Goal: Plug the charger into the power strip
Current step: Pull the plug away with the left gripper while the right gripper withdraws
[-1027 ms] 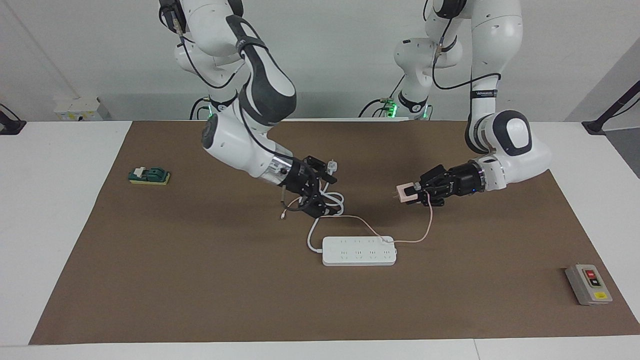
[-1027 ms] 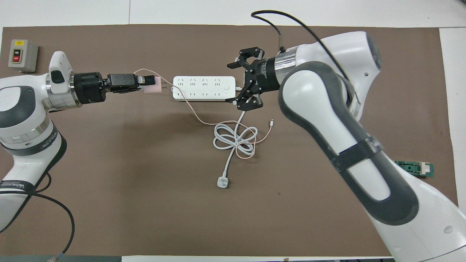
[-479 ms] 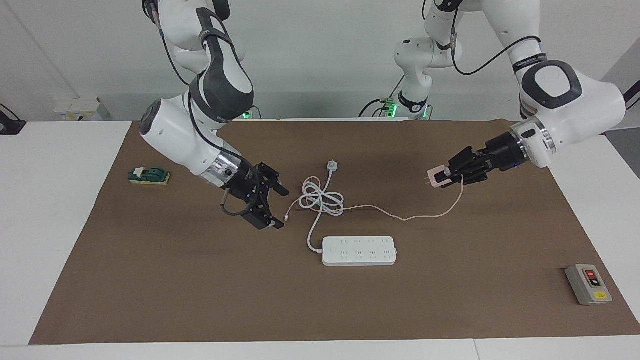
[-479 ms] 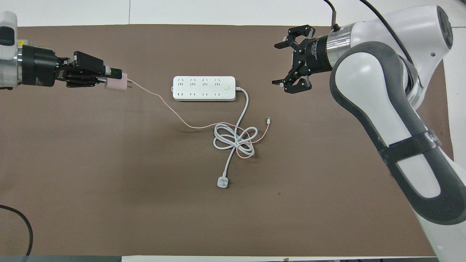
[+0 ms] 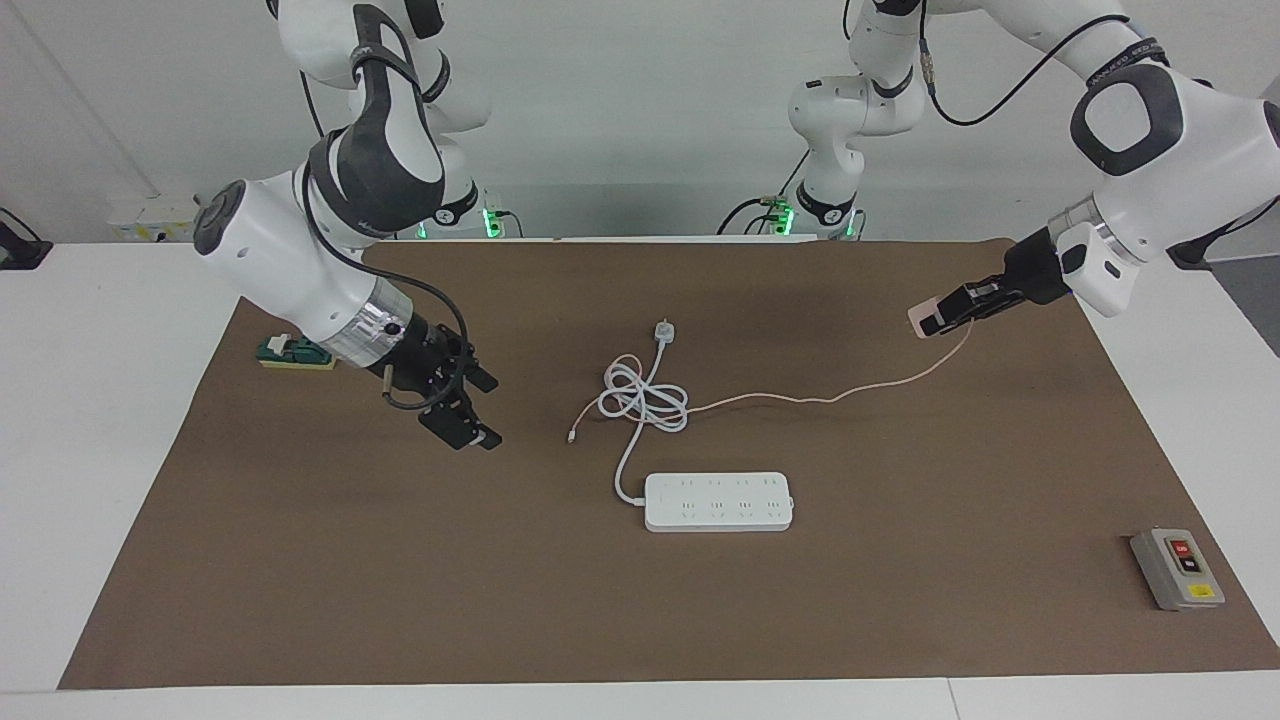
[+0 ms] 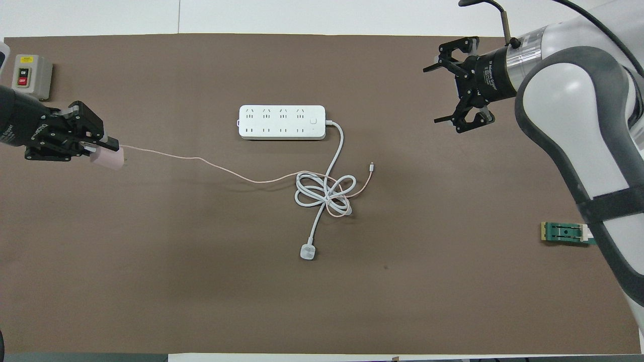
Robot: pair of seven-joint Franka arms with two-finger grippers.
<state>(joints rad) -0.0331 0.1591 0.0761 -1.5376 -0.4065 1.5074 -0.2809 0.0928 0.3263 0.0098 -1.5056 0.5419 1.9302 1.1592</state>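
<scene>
The white power strip [image 5: 718,501] [image 6: 282,121] lies flat on the brown mat, sockets up, with nothing plugged in. My left gripper [image 5: 942,317] [image 6: 106,149] is shut on the pale pink charger [image 5: 919,322] [image 6: 108,160], held over the mat toward the left arm's end, well apart from the strip. Its thin pink cable [image 5: 830,398] [image 6: 201,161] trails across the mat to the coiled cords. My right gripper [image 5: 487,410] [image 6: 433,94] hangs open and empty over the mat toward the right arm's end.
The strip's thick white cord [image 5: 645,400] [image 6: 324,193] lies coiled nearer the robots than the strip, ending in a white plug [image 5: 664,331] [image 6: 307,252]. A grey button box [image 5: 1177,568] [image 6: 31,75] and a green switch [image 5: 298,352] [image 6: 566,233] sit near the mat's ends.
Both grippers have drawn away from the strip toward their own ends of the table. The left one carried the charger along, dragging the pink cable off the strip and straighter.
</scene>
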